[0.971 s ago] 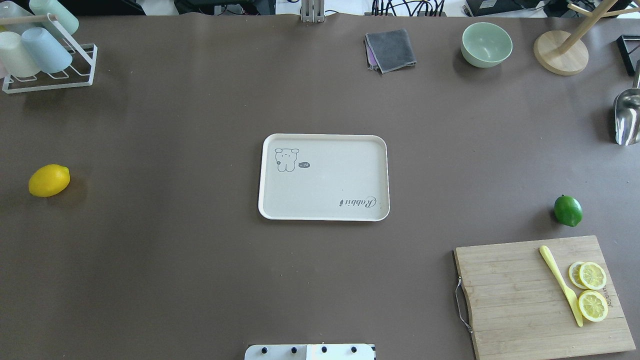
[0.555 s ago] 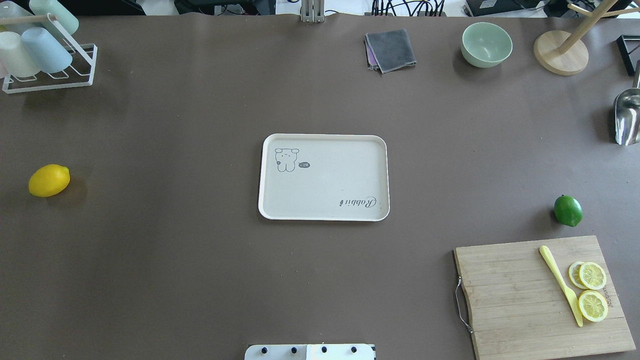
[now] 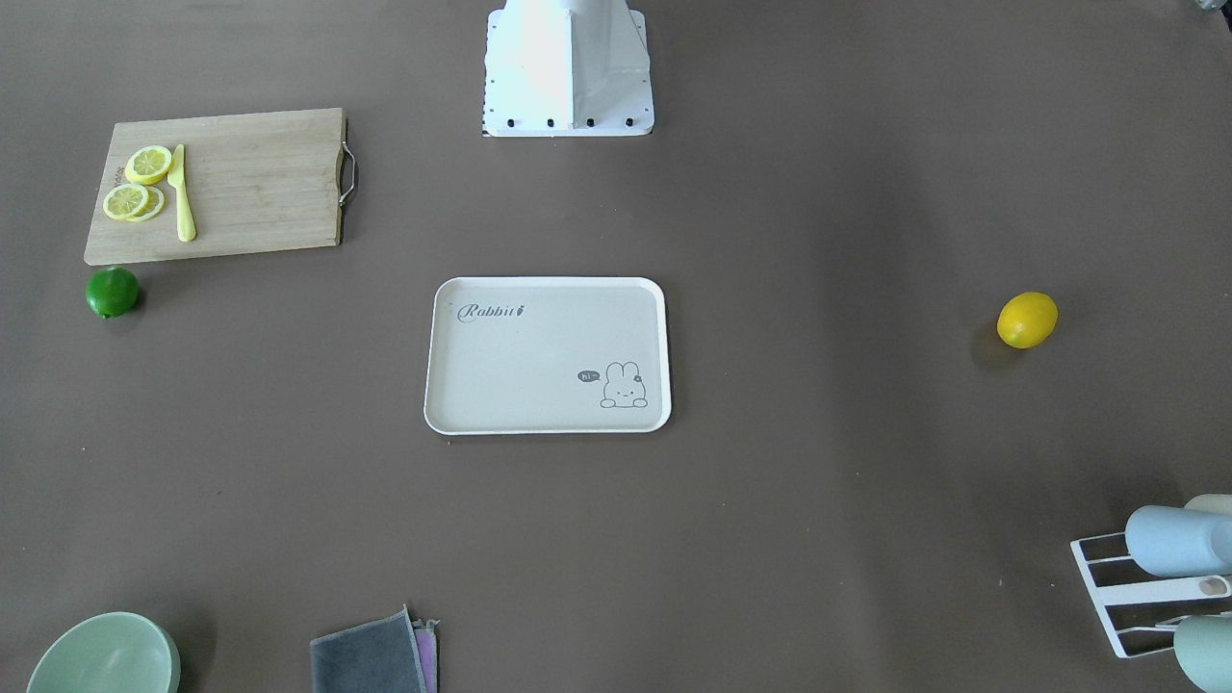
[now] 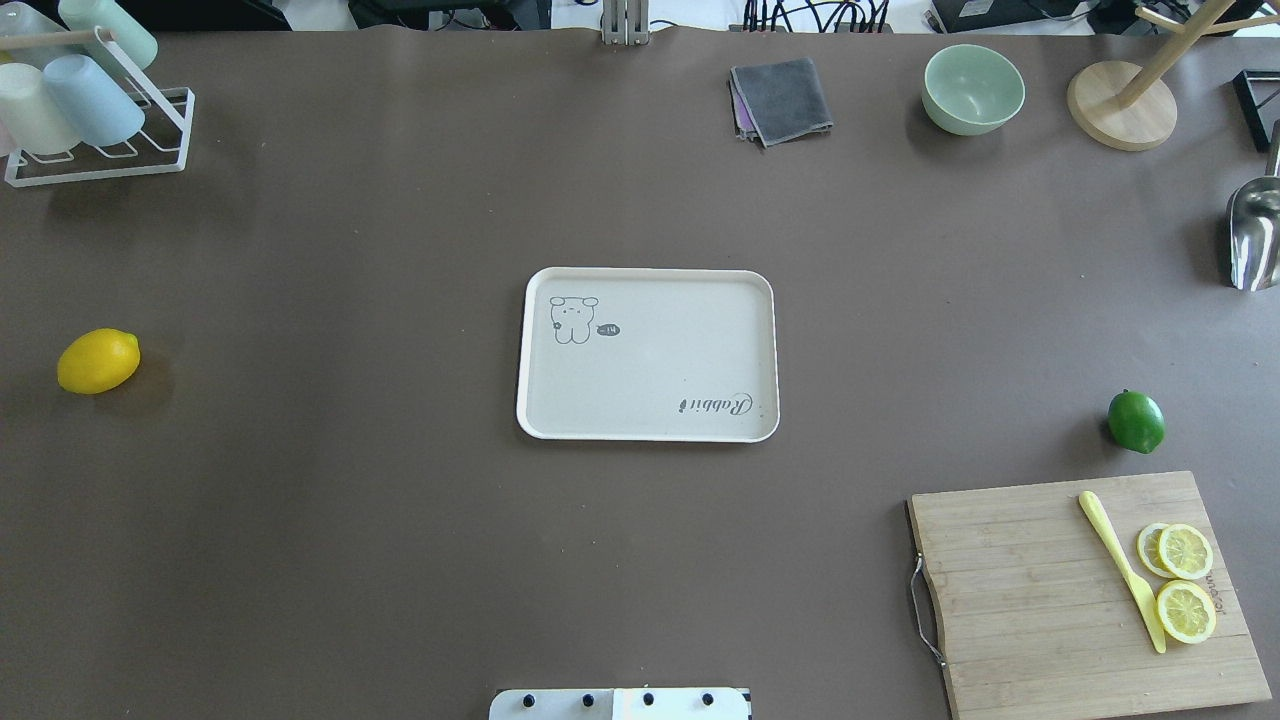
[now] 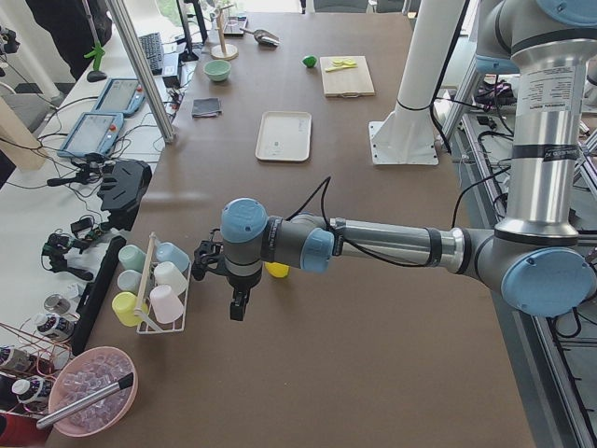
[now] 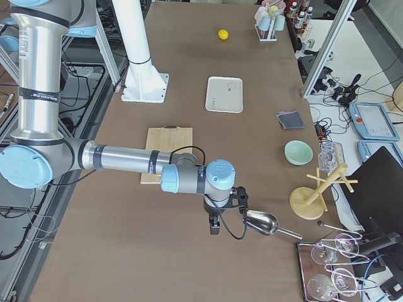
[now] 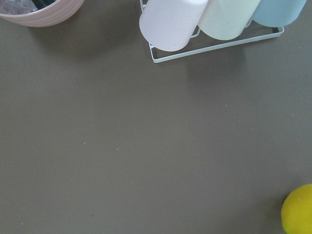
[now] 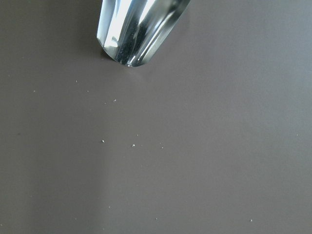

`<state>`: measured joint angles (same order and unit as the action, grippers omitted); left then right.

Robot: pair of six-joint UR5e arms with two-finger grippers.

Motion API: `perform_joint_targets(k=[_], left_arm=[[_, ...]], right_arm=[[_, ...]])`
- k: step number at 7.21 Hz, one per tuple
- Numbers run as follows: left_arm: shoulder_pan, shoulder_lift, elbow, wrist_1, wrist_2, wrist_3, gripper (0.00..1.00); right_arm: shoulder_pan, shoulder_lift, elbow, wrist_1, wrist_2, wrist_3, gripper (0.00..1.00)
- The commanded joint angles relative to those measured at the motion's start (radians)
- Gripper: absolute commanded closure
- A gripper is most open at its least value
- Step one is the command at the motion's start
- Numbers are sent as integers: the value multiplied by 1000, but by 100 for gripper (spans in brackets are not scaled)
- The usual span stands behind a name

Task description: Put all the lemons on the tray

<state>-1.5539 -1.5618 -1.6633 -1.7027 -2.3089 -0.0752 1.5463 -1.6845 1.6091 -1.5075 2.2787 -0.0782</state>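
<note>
The yellow lemon [image 4: 98, 361] lies on the brown table at the far left, well apart from the tray [image 4: 660, 360] in the middle. It also shows at the lower right corner of the left wrist view [image 7: 298, 209]. The dark green lemon [image 4: 1136, 421] lies at the right, just beyond the cutting board. The tray holds nothing. My left gripper [image 5: 239, 306] shows only in the exterior left view, hanging over the table between the cup rack and the yellow lemon. My right gripper [image 6: 214, 226] shows only in the exterior right view, beside the metal scoop. I cannot tell whether either is open or shut.
A wooden cutting board [image 4: 1030, 600] with lemon slices [image 4: 1185, 580] and a yellow knife [image 4: 1120, 565] lies front right. A cup rack [image 4: 100, 165] stands back left. A grey cloth [image 4: 782, 98], green bowl [image 4: 973, 88], wooden stand [image 4: 1120, 105] and metal scoop [image 4: 1255, 235] sit back right.
</note>
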Motion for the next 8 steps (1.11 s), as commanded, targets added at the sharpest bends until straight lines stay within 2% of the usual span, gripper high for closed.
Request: perform_joint_targets(k=[1,3,6,8], left_arm=[[0,0,4,0,0,-2,2],[0,0,-3,0,-1,-2,2],[0,-17,-15,-2,-35,-6,2],[0,-46,-35,-26,-38,-9,2]], right_arm=[[0,2,0,1,4,0,0],[2,6,2,1,4,0,0],[0,49,89,3,5,-2,0],[-27,51,107,16,16,0,0]])
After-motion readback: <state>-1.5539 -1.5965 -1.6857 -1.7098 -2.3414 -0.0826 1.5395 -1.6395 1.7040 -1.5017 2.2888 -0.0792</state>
